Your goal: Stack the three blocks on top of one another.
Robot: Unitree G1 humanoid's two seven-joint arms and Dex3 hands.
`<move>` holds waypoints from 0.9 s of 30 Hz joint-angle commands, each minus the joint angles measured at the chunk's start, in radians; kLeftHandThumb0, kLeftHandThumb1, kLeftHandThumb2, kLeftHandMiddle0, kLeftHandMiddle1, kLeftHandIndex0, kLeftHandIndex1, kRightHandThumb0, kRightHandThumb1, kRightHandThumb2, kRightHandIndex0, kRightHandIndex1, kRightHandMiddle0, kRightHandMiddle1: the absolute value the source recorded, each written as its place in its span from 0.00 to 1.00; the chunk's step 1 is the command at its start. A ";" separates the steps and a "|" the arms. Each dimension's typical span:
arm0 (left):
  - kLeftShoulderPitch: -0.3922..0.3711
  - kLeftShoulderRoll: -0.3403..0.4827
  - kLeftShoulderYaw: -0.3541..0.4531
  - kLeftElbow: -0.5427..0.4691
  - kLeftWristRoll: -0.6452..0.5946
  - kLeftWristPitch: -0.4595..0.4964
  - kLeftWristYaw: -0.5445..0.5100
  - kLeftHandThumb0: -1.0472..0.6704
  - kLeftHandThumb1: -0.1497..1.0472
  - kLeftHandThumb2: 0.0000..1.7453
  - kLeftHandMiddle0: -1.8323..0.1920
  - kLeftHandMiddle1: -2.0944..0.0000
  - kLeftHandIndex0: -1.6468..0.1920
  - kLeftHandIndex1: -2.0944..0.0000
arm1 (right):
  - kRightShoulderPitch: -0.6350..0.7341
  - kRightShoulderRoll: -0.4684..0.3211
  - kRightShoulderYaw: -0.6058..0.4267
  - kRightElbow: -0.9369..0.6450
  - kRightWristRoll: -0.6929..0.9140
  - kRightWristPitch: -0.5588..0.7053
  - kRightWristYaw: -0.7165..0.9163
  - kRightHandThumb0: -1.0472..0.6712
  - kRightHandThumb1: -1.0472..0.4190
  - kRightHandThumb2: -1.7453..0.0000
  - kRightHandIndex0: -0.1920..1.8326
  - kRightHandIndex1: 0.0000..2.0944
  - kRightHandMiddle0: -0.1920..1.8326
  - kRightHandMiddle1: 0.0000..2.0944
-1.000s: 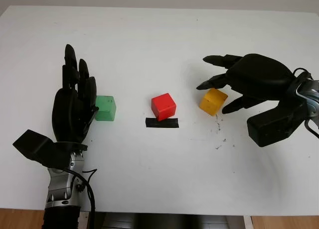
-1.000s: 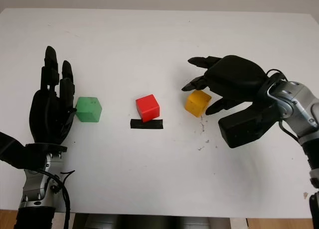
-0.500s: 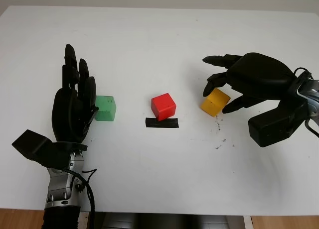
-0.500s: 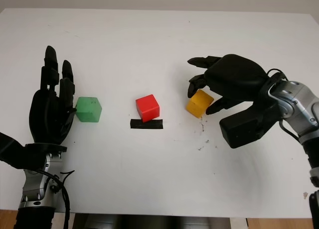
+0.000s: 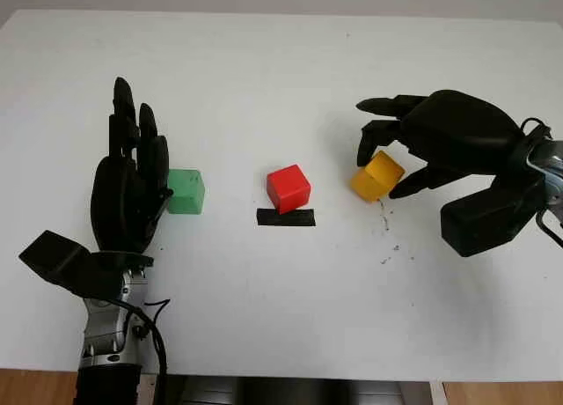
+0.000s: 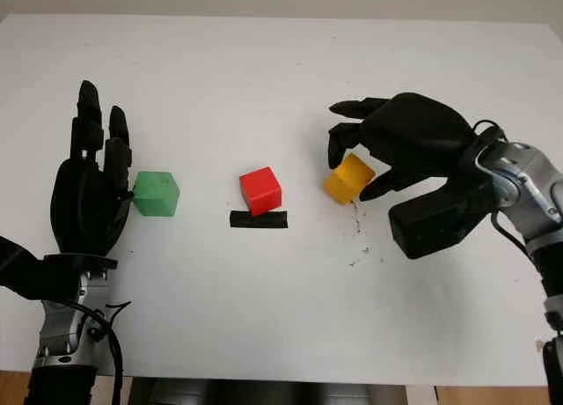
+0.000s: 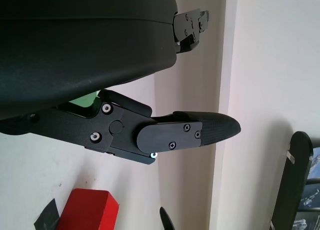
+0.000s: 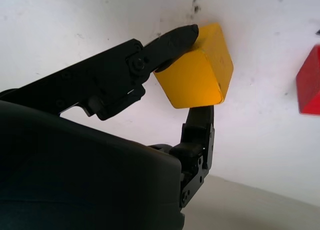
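Since earlier: right hand [image 5: 387,157] closed onto yellow block [image 5: 376,176], tilting it | grasped for stacking | left hand [image 5: 130,189] open beside green block [image 5: 186,192]

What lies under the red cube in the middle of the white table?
A strip of black tape lies under the red cube, its nearer part showing in front. How far the tape runs beneath the cube is covered. Around them is bare white table.

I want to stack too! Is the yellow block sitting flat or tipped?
Tipped: the yellow plastic cube sits tilted, pinched between the right hand's fingers.
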 commanded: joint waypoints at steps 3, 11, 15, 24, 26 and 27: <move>0.027 0.010 0.006 -0.026 0.006 -0.001 -0.004 0.24 1.00 0.27 1.00 1.00 1.00 1.00 | -0.079 0.012 -0.031 -0.096 0.049 0.108 0.099 0.41 0.12 0.97 0.24 0.02 0.40 0.50; 0.032 0.007 0.005 -0.044 0.005 0.019 0.002 0.24 1.00 0.26 1.00 1.00 1.00 1.00 | -0.184 0.090 -0.021 -0.114 0.155 0.225 0.234 0.41 0.11 0.97 0.24 0.03 0.35 0.63; 0.029 0.001 0.005 -0.040 -0.012 0.022 -0.009 0.24 1.00 0.24 1.00 1.00 1.00 1.00 | -0.219 0.123 -0.016 -0.109 0.200 0.259 0.303 0.41 0.11 0.97 0.24 0.03 0.34 0.64; 0.033 -0.004 0.000 -0.046 -0.007 0.012 -0.007 0.25 1.00 0.25 1.00 1.00 1.00 1.00 | -0.301 0.230 0.031 -0.160 0.172 0.531 0.396 0.37 0.11 0.97 0.27 0.04 0.31 0.71; 0.035 -0.006 -0.001 -0.047 -0.006 0.010 -0.007 0.25 1.00 0.25 1.00 1.00 1.00 1.00 | -0.322 0.256 0.053 -0.179 0.153 0.601 0.419 0.36 0.11 0.97 0.28 0.04 0.31 0.72; 0.035 -0.006 -0.002 -0.047 -0.006 0.011 -0.007 0.25 1.00 0.25 1.00 1.00 1.00 1.00 | -0.332 0.267 0.065 -0.189 0.142 0.632 0.434 0.36 0.11 0.97 0.27 0.04 0.31 0.73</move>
